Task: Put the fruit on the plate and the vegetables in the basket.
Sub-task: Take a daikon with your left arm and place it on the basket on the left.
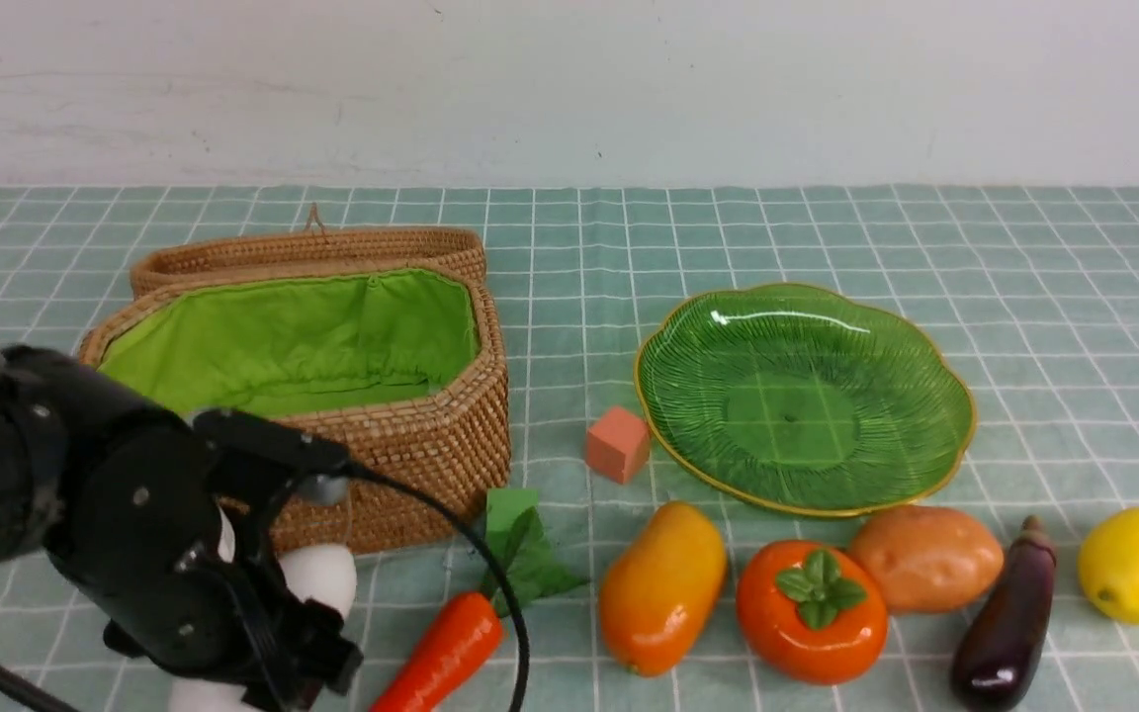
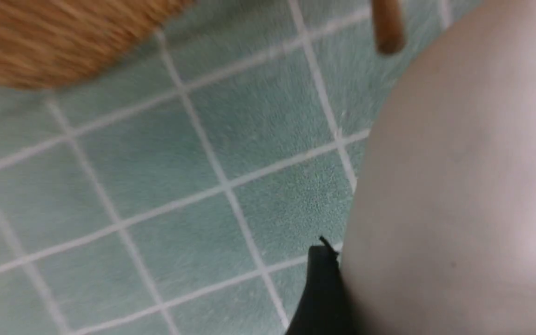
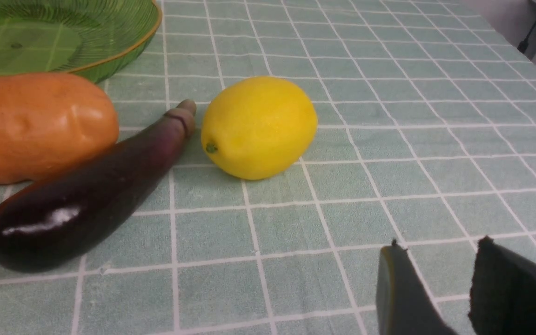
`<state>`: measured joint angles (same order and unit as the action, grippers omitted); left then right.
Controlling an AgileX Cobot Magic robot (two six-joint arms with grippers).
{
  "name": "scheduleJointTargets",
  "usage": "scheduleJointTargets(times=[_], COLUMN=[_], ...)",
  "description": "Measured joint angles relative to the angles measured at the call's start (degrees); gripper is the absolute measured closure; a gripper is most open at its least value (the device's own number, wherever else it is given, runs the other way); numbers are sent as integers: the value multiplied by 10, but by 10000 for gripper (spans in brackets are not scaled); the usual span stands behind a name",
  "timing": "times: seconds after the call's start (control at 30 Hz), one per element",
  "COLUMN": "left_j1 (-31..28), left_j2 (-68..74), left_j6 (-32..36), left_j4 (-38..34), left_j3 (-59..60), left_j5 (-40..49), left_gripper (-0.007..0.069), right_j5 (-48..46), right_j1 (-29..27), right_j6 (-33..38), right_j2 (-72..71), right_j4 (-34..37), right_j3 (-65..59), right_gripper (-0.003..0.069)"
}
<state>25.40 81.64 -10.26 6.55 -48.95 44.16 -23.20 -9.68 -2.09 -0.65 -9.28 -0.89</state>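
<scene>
Radish (image 1: pixel 320 577) likely first pick: white, just before front wall of basket (image 1: pixel 451 435), at left jaws. Long axis slants from basket toward near edge, middle hidden by left arm (image 1: pixel 85 494). Left wrist view: radish fills right side of frame, 1 black finger (image 2: pixel 319 288) against its flank; clamped or loose, cannot tell. Basket open, lid folded back, straight beyond radish. Right jaws narrow, empty, low over desk near lemon (image 3: pixel 258 128) and eggplant (image 3: pixel 86 200), well apart from radish. Left arm nearer by far.
</scene>
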Motion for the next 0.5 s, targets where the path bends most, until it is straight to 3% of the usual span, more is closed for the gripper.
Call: scheduleJointTargets(times=[0.17,0.27,0.4,0.5], left_j1=[0,0,-18,-45], left_j2=[-83,-104,-65,-9], left_j6=[0,0,0,-3], left_j4=[19,68,185,211], left_j3=[-85,-141,-223,-264], left_j5=[38,22,-8,-27], left_gripper=[114,114,114,114], right_j5=[0,0,0,0], right_j1=[0,0,0,0], right_j6=[0,0,0,0], right_j2=[0,0,0,0], right_j4=[0,0,0,0], right_j3=[0,0,0,0], right_gripper=[417,417,417,417])
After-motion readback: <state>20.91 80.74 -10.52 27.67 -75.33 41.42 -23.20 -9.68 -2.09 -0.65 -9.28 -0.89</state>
